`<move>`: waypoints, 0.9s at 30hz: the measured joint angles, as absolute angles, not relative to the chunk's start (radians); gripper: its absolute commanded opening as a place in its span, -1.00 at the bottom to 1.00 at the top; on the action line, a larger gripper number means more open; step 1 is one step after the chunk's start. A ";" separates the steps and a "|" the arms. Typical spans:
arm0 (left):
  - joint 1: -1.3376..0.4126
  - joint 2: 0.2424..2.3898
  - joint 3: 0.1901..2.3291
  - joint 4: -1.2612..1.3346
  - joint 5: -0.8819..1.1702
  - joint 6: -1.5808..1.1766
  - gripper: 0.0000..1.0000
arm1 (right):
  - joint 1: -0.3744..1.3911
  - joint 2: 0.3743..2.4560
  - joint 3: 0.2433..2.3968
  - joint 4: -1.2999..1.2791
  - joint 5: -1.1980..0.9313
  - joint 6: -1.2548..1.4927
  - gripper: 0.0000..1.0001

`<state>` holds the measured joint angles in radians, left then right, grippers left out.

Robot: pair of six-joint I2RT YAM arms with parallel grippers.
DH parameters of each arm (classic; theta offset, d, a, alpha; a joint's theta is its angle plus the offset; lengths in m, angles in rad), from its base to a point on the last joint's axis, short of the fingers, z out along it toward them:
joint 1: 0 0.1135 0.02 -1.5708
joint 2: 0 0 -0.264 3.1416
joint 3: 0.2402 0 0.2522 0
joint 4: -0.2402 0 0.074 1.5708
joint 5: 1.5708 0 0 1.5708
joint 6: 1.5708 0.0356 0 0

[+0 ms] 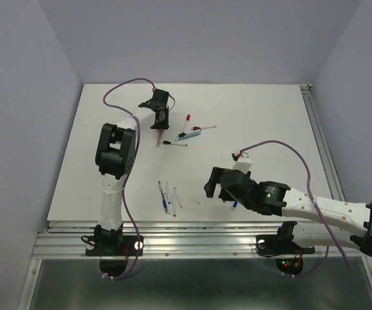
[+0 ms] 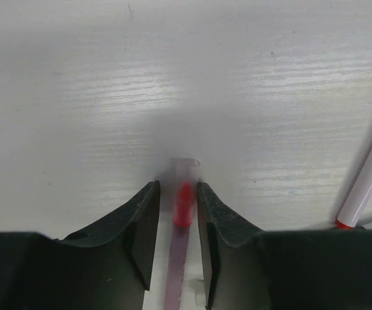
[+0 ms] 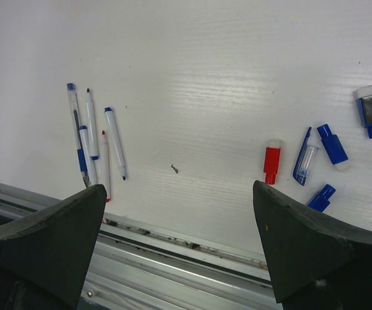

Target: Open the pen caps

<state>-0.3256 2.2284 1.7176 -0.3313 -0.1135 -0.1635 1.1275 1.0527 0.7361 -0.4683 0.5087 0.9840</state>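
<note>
The left gripper [image 2: 177, 187] is reached out to the far side of the white table [image 1: 263, 116], pointing down at a pink pen [image 2: 175, 271]. The pen lies between its fingers, and the red cap [image 2: 183, 205] sits level with the fingertips. The fingers are drawn in narrowly on either side. A sliver of table shows beside the cap, and I cannot tell whether they touch it. Just to the right lies a white pen [image 2: 367, 174] with a red end.

The right gripper [image 3: 179, 187] hangs over the near right of the table with its fingers spread wide and nothing between them. Under it lie a loose red cap [image 3: 272, 163] and several blue caps [image 3: 333, 143], close together. A small group of pens [image 3: 92, 145] rests well to their left, by the near edge.
</note>
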 measured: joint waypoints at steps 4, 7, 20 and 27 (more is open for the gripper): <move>-0.329 2.230 1.718 -0.331 -0.142 -0.175 -0.34 | 1.127 1.052 0.736 -0.480 0.518 1.002 1.00; -0.334 2.230 1.718 -0.332 -0.168 -0.182 -0.41 | 1.127 1.048 0.736 -0.491 0.521 1.014 1.00; -0.341 2.241 1.731 -0.355 -0.304 -0.185 -1.00 | 1.127 1.038 0.736 -0.517 0.534 1.044 1.00; -0.330 2.196 1.703 -0.428 -0.411 -0.237 -1.00 | 1.127 1.016 0.719 -0.485 0.490 1.010 1.00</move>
<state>-0.3298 2.1956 1.7031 -0.4282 -0.4110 -0.2375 1.1275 1.0157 0.7193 -0.4847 0.4904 1.0103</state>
